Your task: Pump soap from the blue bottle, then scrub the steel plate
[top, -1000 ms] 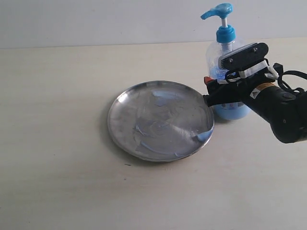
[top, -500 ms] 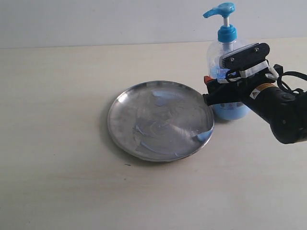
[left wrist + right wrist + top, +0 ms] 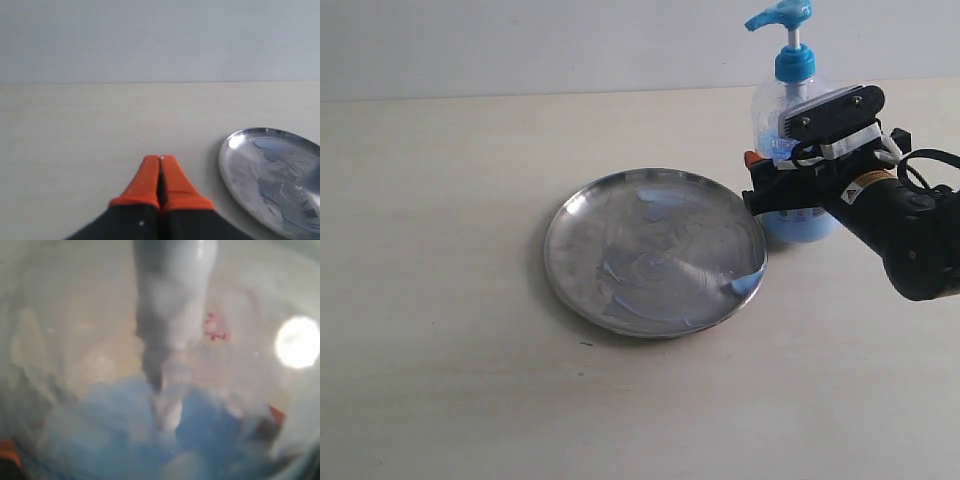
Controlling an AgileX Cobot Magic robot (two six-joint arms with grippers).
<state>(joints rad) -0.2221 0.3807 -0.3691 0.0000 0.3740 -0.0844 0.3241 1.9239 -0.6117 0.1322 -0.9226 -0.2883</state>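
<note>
Upright at the right-hand edge of the steel plate (image 3: 552, 240), on a pale table (image 3: 440, 380): the blue bottle (image 3: 772, 112), held low on its clear body by the right gripper (image 3: 756, 184). Jaws closed on the bottle from either side, orange fingertips (image 3: 752, 160) showing against the plastic on the plate side. Cannot tell whether the bottle's base touches the table. Bright blue pump head (image 3: 782, 14) pointing left, toward the plate, well above the black arm. Light blue liquid filling the bottom part of the bottle.

Round, shiny plate lying flat near the table's middle, streaked with whitish-blue smears of soap (image 3: 744, 284), thickest as a blob against the rim nearest the bottle.

From the right wrist camera, a blurred close-up: the bottle's clear wall filling the frame, the dip tube (image 3: 172, 340) running down into blue liquid, slivers of orange finger on either side.

From the left wrist camera, the left gripper (image 3: 160, 167) well apart from the bottle, its two orange fingers pressed flat together with nothing between them, over the table near the plate's rim. Pale grey wall (image 3: 160, 40) beyond the table's far edge.
</note>
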